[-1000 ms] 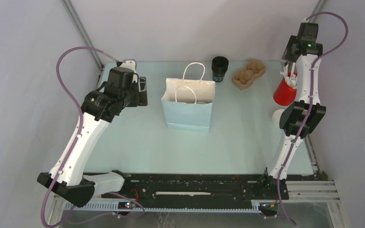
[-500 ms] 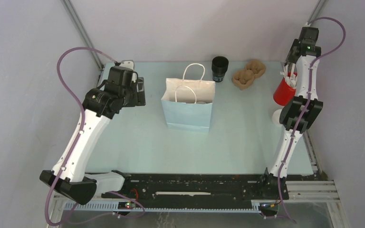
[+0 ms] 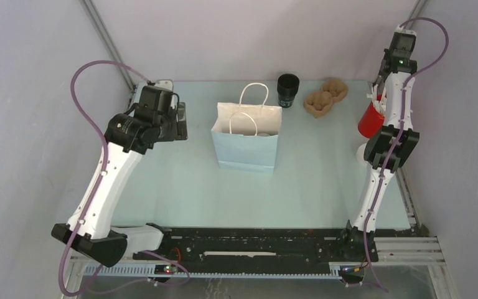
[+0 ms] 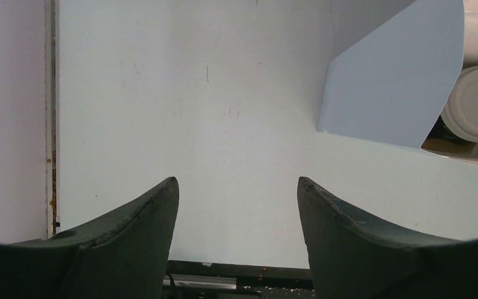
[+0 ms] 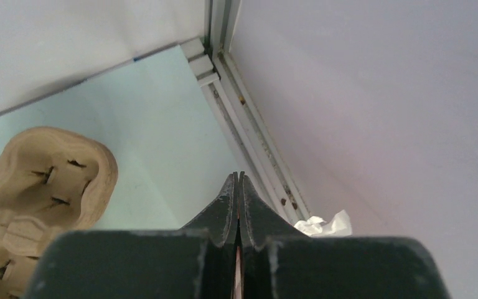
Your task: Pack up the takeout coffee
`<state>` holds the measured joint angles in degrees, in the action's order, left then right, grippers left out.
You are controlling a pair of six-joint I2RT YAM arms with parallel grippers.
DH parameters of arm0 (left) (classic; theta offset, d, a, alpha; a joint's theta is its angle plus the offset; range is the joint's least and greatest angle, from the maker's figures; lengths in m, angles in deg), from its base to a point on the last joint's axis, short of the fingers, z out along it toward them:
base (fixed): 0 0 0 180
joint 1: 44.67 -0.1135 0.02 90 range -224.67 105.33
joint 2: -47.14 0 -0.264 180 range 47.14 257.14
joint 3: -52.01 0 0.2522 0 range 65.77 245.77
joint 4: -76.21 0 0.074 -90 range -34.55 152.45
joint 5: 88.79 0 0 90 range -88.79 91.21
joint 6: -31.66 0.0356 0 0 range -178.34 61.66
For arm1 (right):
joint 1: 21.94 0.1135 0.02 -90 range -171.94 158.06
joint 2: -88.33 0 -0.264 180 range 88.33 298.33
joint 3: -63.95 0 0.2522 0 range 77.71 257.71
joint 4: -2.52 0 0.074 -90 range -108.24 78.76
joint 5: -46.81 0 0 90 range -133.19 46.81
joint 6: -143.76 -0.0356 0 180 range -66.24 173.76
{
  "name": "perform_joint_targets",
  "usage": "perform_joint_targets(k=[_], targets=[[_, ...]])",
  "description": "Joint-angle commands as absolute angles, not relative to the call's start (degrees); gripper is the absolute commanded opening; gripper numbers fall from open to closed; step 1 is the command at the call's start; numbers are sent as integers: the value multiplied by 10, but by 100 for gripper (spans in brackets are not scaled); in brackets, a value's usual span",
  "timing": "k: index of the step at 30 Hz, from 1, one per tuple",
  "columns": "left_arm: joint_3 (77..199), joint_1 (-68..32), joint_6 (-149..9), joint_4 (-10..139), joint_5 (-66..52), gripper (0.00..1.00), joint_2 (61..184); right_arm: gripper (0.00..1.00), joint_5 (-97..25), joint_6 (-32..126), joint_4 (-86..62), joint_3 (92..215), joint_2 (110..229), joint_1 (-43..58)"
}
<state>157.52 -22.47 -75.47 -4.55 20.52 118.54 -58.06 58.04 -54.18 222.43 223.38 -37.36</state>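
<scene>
The takeout coffee's white domed lid (image 4: 476, 112) shows at the right edge of the left wrist view, with a sliver of black cup under it; it appears to sit inside the open top of the light blue paper bag (image 3: 247, 140), past the bag's side wall (image 4: 392, 75). My left gripper (image 4: 237, 182) hangs open and empty over bare table to the left of the bag (image 3: 182, 121). My right gripper (image 5: 238, 177) is shut with nothing in it, raised at the far right corner above the table's edge rail.
A lidless black cup (image 3: 288, 90) and a brown cardboard cup carrier (image 3: 325, 96) stand behind the bag. A red cup of white sticks (image 3: 371, 119) is at the right edge. A white round thing (image 3: 362, 151) is half hidden by the right arm. The white end of a stick shows by the right gripper's fingers.
My right gripper has closed, and its wrist has drawn back toward the far right corner. The left arm has shifted slightly left, its gripper still open.
</scene>
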Motion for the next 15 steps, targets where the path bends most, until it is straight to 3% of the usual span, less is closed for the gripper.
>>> perform_joint_targets(k=[1,8,15], targets=[[1596,-229,-764,-48,207,74,1159,0,-611,604,-499,2276,2196,-361],[1578,-228,-766,-28,179,74,1129,0,-656,627,-489,2285,2085,-334],[1536,-227,-776,-10,142,74,1079,0,-685,600,-501,2209,1928,-277]])
